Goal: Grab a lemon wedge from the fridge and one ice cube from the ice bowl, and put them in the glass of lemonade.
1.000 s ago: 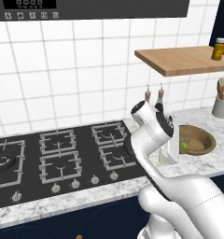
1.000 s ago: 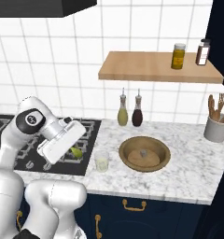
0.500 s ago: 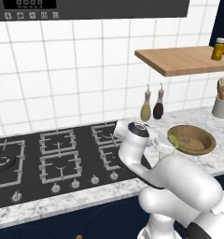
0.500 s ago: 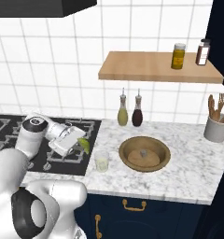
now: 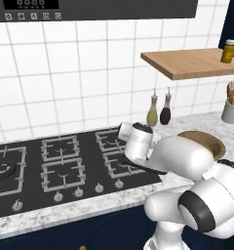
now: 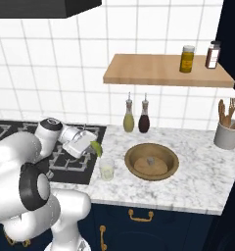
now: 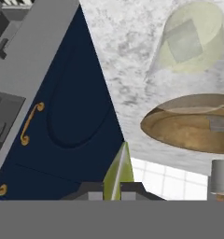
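The lemon wedge (image 6: pixel 96 148) is pinched between the closed jaws of the gripper (image 6: pixel 93 146), its yellow-green tip sticking out past the fingertips; in the hand view the wedge (image 7: pixel 118 172) rises as a narrow sliver from between the two dark tips. It hangs in the air just above and to the left of the glass of lemonade (image 6: pixel 106 168), not touching it. The glass stands on the marble counter (image 6: pixel 198 181) at the edge of the black hob (image 6: pixel 65 164), and in the hand view a pale square cube (image 7: pixel 183 43) floats in the glass (image 7: pixel 193 39). Just beside the glass, on its right, sits the ice bowl (image 6: pixel 152 161), wide and brown, with one small grey ice cube (image 6: pixel 151 160) near its middle. Behind the bowl, two oil bottles (image 6: pixel 136 116) stand against the white tiled wall. A wooden shelf (image 6: pixel 163 71) above carries two jars (image 6: pixel 198 57), and a grey utensil holder (image 6: pixel 226 135) stands at the counter's right end.
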